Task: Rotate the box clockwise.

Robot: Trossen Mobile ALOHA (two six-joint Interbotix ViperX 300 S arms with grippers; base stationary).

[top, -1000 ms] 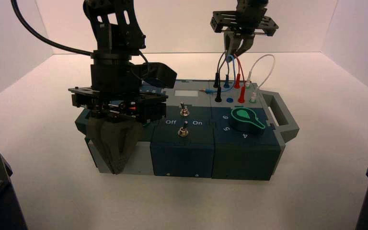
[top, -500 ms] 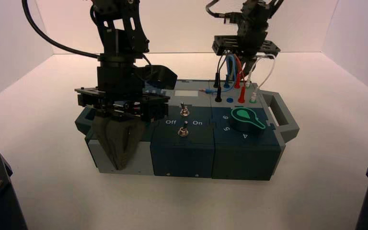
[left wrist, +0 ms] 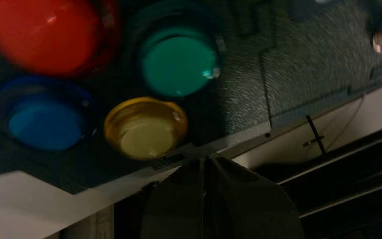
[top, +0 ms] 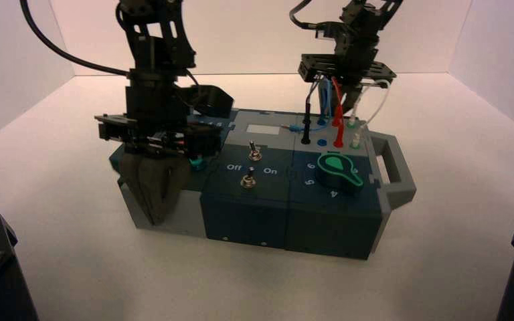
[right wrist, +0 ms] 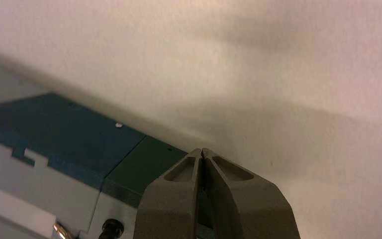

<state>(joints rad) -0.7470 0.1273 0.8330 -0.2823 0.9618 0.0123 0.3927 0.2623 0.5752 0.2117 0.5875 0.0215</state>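
High view: The box (top: 245, 215) swings slightly clockwise on the worktop (top: 268, 284) between two robot pincers, its near left corner now farther back and its near right corner farther forward than a second ago. The left pincer (top: 154, 221), closed and empty, is at the near face's left end; the right pincer (right wrist: 202, 151), also closed and empty, is at the far edge, behind the plugged wires (top: 338, 120). The opposed placement appears to be turning the box as asked. The turn looks only begun, and more pushing from both pincers is likely needed.
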